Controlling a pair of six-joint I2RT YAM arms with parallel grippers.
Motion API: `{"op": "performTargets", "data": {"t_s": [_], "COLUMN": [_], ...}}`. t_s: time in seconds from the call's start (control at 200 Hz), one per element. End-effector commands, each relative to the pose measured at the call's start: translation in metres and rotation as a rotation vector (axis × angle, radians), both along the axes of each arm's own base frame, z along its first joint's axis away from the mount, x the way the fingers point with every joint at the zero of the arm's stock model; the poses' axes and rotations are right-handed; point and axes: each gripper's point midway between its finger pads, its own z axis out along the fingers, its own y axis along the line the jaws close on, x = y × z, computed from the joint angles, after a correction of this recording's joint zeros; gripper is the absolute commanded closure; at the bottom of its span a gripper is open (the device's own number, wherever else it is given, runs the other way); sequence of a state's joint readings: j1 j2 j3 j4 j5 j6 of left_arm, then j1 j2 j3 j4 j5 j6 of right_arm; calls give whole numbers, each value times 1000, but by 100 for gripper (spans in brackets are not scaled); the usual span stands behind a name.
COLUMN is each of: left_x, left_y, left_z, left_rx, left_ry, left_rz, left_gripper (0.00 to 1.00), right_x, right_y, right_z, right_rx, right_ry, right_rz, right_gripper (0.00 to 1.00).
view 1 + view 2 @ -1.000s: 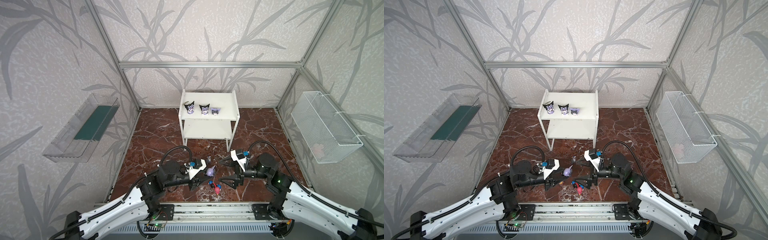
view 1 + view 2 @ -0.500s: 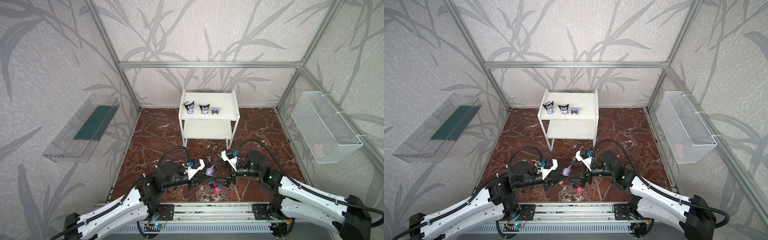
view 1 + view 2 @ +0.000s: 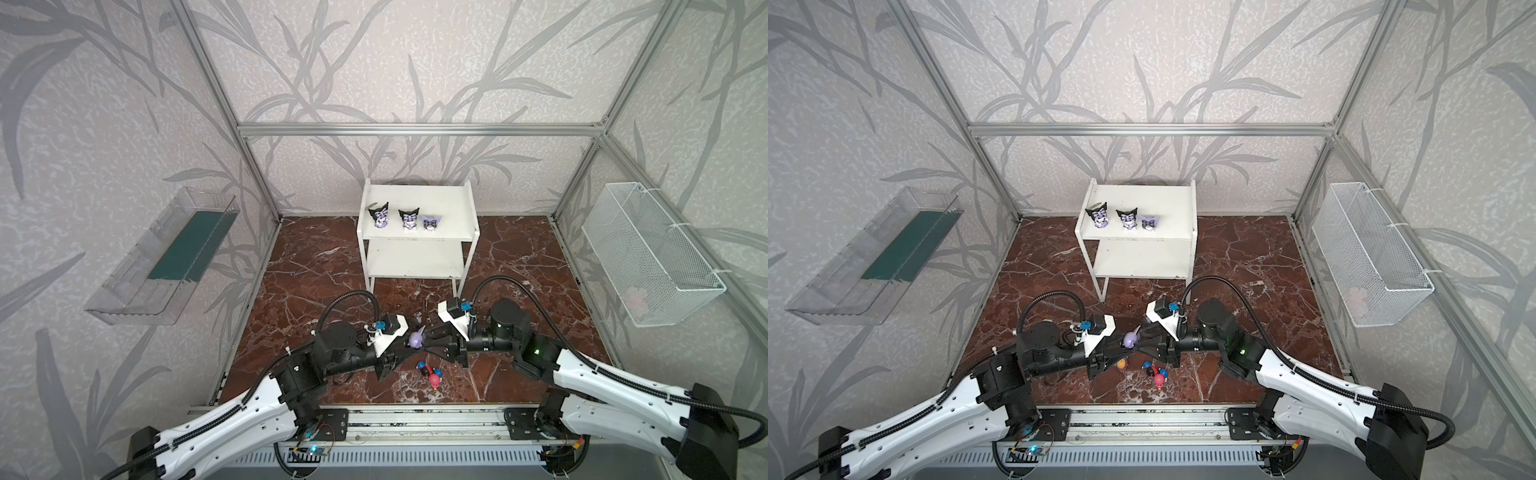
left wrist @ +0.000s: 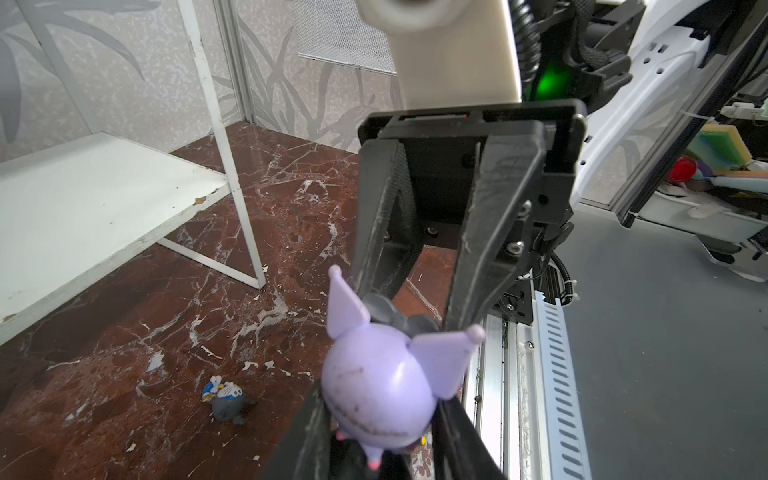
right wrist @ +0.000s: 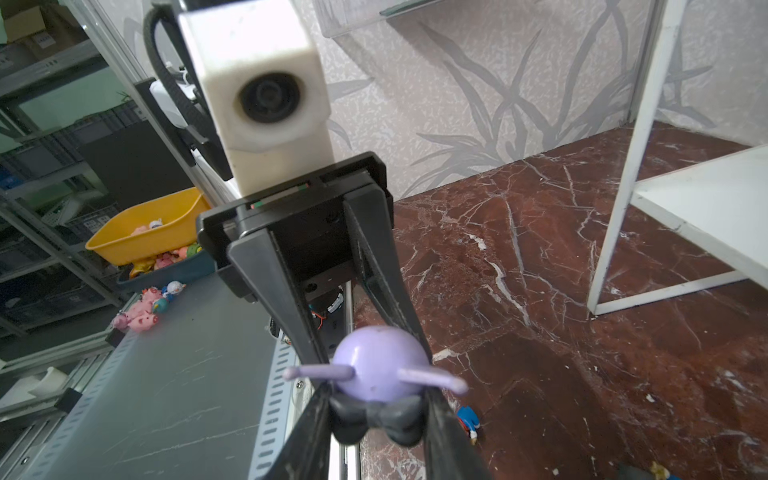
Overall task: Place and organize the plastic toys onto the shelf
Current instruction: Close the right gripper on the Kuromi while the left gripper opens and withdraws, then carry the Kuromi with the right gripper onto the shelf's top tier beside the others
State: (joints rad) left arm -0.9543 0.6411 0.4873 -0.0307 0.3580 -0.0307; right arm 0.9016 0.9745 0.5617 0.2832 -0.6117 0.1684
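Left gripper (image 3: 404, 350) is clamping the lavender toy (image 3: 416, 340) by its body, with fingers (image 4: 309, 432) pressing on either side. Right gripper (image 3: 431, 344) is meeting it head-on and pinching the same toy, its fingers (image 5: 440, 419) touching the black bow on both sides. Both are gripping it, and the toy is being held off the floor (image 3: 519, 266), near the floor's front edge at about mid-width. Shelf (image 3: 455, 208) is standing at the floor's back edge, centred. Three toys (image 3: 409, 218) are standing in a row along the top board's front edge, toward its left corner. Pink toy (image 3: 434, 379) and red-blue toy (image 3: 423, 367) are lying side by side on the floor just in front of the grippers. Orange toy (image 3: 1121, 364) is sitting by the left gripper. Grey toy (image 4: 226, 401) is lying on the floor nearby.
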Motion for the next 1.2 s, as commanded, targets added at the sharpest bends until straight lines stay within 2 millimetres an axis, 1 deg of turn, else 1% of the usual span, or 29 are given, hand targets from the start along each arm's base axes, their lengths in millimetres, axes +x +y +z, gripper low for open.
{"op": "performTargets", "data": {"t_s": [0.0, 0.05, 0.1, 0.155, 0.22, 0.24, 0.26, 0.32, 0.34, 0.355, 0.435, 0.495, 0.585, 0.655, 0.815, 0.98, 1.029, 1.099, 1.194], "left_x": [-6, -5, -4, -1, 1, 2, 4, 8, 9, 10, 19, 30, 46, 56, 65, 66, 67, 70, 76], "left_y": [-3, -2, -1, 1, 5, 7, 9, 17, 20, 23, 38, 53, 71, 81, 84, 84, 85, 89, 90], "left_z": [12, 14, 15, 18, 25, 27, 29, 34, 37, 38, 47, 53, 61, 67, 78, 88, 92, 100, 110], "left_rx": [-31, -32, -31, -34, -42, -43, -45, -36, -32, -25, 6, 32, 80, 124, 190, 185, 173, 159, 163], "left_ry": [-28, -33, -36, -43, -55, -59, -64, -76, -85, -90, -118, -140, -171, -201, -248, -278, -291, -316, -338], "left_rz": [-33, -25, -15, 3, 28, 38, 52, 96, 111, 124, 210, 307, 439, 507, 537, 540, 552, 582, 615], "left_gripper": [68, 66, 62, 53, 46, 42, 36, 15, 4, 1, 1, 1, 1, 1, 1, 1, 1, 1, 1], "right_x": [4, 4, 5, 6, 9, 10, 12, 18, 19, 21, 33, 42, 59, 66, 86, 108, 116, 127, 140], "right_y": [2, 1, 0, 0, -1, -1, -1, -2, -3, -3, -8, -12, -24, -31, -53, -78, -85, -89, -89], "right_z": [31, 34, 37, 39, 42, 42, 44, 47, 49, 51, 62, 71, 85, 98, 130, 160, 167, 173, 177], "right_rx": [63, 65, 63, 62, 57, 54, 52, 46, 45, 40, 13, -13, -51, -71, -144, -202, -227, -273, -345], "right_ry": [-59, -64, -68, -73, -75, -76, -78, -78, -78, -79, -79, -76, -64, -74, -98, -142, -158, -191, -227], "right_rz": [-21, -26, -32, -39, -54, -62, -72, -110, -117, -127, -203, -262, -388, -444, -605, -781, -841, -896, -941], "right_gripper": [74, 75, 77, 78, 79, 79, 79, 80, 80, 80, 80, 80, 80, 79, 79, 79, 79, 79, 78]}}
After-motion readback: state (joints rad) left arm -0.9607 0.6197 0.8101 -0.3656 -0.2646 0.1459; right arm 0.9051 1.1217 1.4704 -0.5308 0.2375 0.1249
